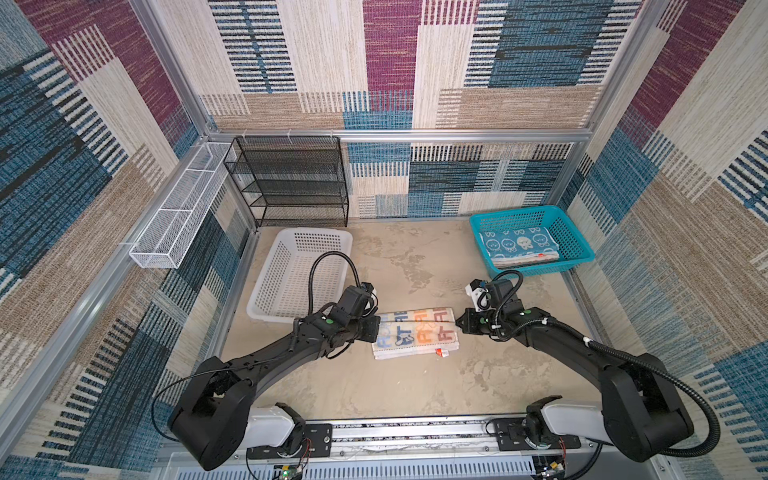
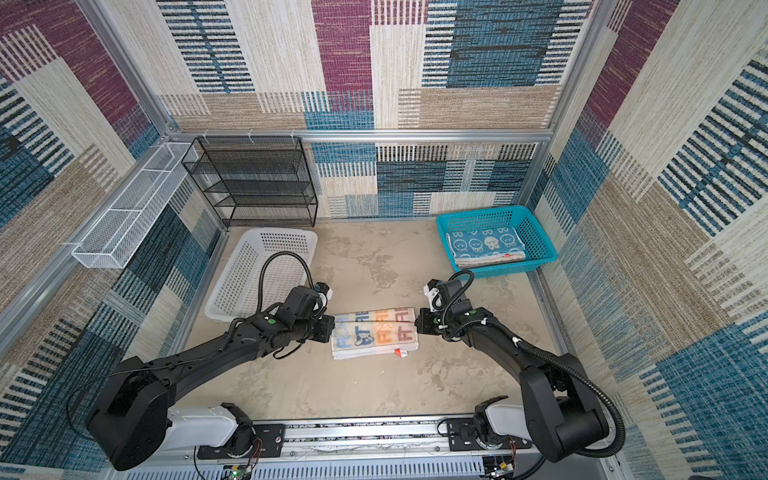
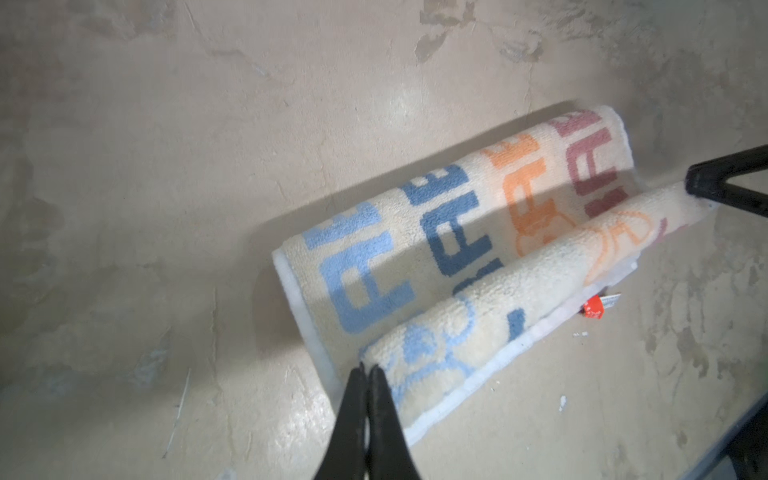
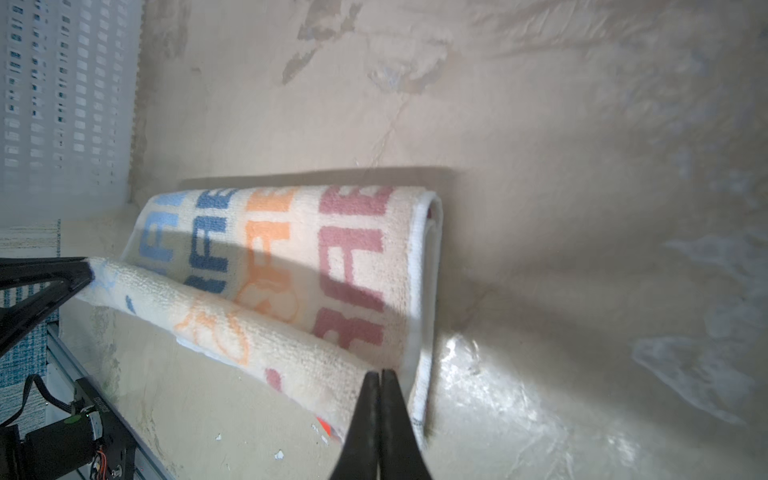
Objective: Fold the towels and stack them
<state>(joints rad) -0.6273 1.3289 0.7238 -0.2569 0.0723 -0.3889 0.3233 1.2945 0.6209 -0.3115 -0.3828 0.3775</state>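
Lettered towel [image 1: 415, 334] runs left-right across the table [image 1: 374, 395]; left end effector [image 3: 368, 368] and right end effector [image 4: 380, 372] each clamped tight on its lifted flap.

Both arms stretched inward and low, wrists facing each other. The left pincer [image 3: 368, 370] and right pincer [image 4: 380, 374] each had jaws pressed together, gripping opposite ends of a lifted fold of the lettered towel [image 1: 419, 330].
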